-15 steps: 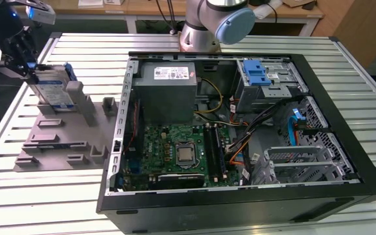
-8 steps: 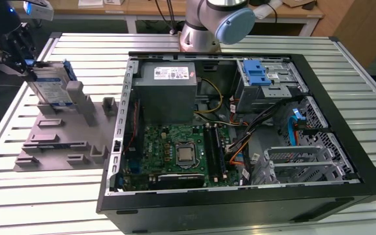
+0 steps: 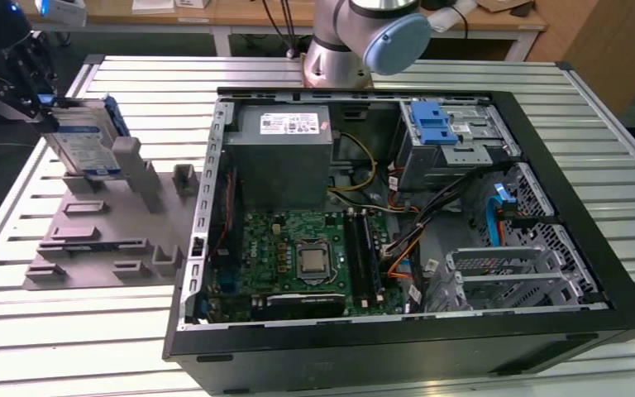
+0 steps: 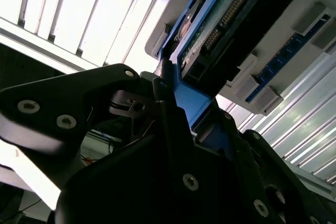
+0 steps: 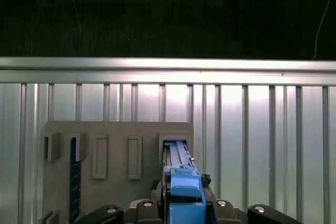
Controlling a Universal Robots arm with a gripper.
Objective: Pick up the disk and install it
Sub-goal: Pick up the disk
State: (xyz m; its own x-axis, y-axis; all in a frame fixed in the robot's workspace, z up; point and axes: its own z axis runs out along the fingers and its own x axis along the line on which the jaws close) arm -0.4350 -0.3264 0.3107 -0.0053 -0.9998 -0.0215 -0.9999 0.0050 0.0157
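The disk (image 3: 83,139), a silver drive with a white-and-blue label in a blue carrier, stands on edge at the back of the grey fixture plate (image 3: 97,240), on the exterior view's left. My gripper (image 3: 44,101) is shut on its upper end. In the first wrist view the blue carrier (image 5: 181,184) sits between my black fingers (image 5: 144,208), with its far end at a slot of the plate (image 5: 105,129). The second wrist view shows the disk's underside circuit board (image 4: 223,22) and the blue frame clamped at my gripper (image 4: 176,103).
An open black computer case (image 3: 582,273) lies on the slatted aluminium table (image 3: 31,331). Inside are a grey power-supply box (image 3: 284,157), the motherboard (image 3: 295,260) and a drive bay with a blue latch (image 3: 433,126). The arm's base (image 3: 340,50) stands behind the case.
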